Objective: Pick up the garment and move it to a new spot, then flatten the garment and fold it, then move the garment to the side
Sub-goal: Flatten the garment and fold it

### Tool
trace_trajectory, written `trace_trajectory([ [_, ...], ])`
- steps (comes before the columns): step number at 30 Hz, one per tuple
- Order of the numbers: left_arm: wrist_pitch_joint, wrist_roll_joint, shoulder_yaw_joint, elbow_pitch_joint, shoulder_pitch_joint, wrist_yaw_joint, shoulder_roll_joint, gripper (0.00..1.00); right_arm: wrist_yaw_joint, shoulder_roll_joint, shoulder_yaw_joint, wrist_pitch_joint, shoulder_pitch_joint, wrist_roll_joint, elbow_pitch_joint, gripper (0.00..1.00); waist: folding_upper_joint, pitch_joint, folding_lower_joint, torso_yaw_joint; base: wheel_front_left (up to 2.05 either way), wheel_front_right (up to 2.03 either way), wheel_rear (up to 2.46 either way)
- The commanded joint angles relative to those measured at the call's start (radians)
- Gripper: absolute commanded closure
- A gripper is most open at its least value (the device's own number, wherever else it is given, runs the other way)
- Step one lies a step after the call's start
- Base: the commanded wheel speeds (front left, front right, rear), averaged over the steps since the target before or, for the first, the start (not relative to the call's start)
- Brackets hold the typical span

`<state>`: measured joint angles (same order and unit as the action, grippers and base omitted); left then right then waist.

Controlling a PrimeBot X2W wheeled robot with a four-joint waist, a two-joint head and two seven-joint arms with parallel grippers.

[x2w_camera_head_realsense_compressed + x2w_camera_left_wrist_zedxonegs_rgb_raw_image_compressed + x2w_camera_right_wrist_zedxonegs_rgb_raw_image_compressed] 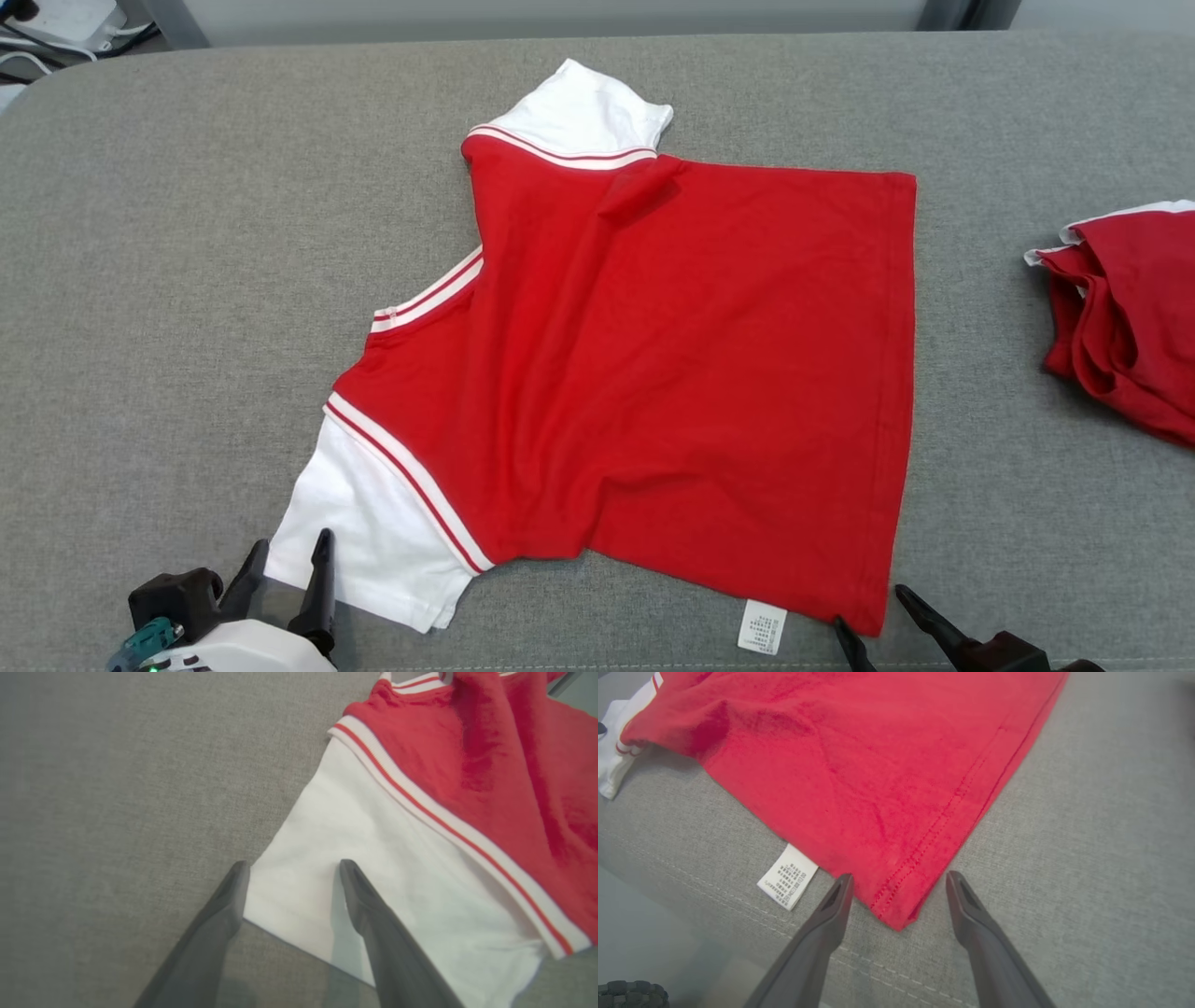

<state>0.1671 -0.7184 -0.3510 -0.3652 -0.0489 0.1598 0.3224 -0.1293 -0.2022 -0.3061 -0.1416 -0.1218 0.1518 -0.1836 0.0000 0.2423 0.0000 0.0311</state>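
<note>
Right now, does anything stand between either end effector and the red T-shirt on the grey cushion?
Nothing visible does. The left end effector is open at the white sleeve of the red T-shirt; the right end effector is open around its hem corner. The care label lies beside that corner, outside the jaws.

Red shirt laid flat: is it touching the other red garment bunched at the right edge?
Apart. The head view shows a strip of bare grey surface between the hem of the red shirt and the bunched garment.
</note>
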Motion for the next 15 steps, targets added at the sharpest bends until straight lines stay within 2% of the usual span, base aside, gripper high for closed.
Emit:
trace_trajectory([
  [1, 0.011, -0.004, 0.043, 0.005, -0.034, 0.012, 0.021, 0.00, -0.001, -0.022, -0.024, -0.001, 0.013, 0.006, 0.012, 0.00, 0.0000, 0.008, 0.0000, 0.005, 0.00, 0.00, 0.00],
  [10, 0.006, -0.012, 0.051, -0.017, -0.038, 0.032, 0.020, 0.00, -0.001, -0.030, -0.039, 0.020, 0.030, 0.003, -0.013, 0.00, 0.0000, 0.025, 0.0000, 0.015, 0.00, 0.00, 0.00],
  [15, -0.028, -0.032, 0.037, -0.023, -0.040, 0.014, 0.012, 0.00, -0.001, -0.024, -0.042, 0.040, 0.043, 0.003, -0.035, 0.00, 0.0000, 0.024, 0.0000, 0.015, 0.00, 0.00, 0.00],
])
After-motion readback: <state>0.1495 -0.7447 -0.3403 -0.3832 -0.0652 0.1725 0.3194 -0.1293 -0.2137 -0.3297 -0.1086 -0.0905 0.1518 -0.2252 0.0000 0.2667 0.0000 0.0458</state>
